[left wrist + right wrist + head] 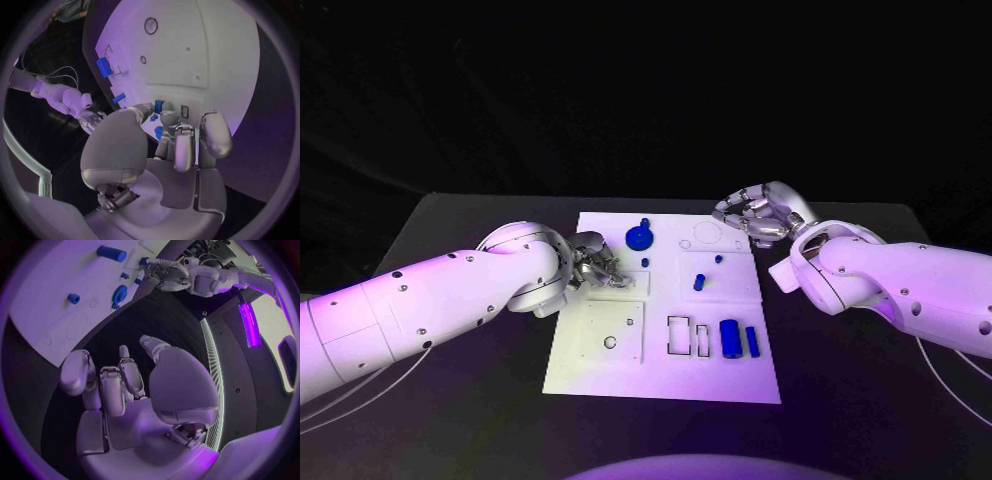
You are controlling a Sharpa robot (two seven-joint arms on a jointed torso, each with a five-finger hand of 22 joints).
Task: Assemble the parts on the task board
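Observation:
The white task board [596,370] lies mid-table. On it stand a blue disc with a peg [639,236], a small peg [718,258], a short piece [700,282], a blue cylinder [733,340] and a flat bar [753,341]. My left hand [599,263] hovers over the board's left edge with its fingers curled in. It pinches a small blue part [159,106] between thumb and finger beside a small slot [184,111]. My right hand [759,213] hangs at the board's far right corner, fingers curled in on nothing. The right wrist view shows the disc [119,292] and the cylinder [111,253].
Empty rectangular outlines [679,336] lie left of the cylinder, and a round hole [610,342] sits in the board's near left panel. The black table [473,400] stretches out on both sides of the board.

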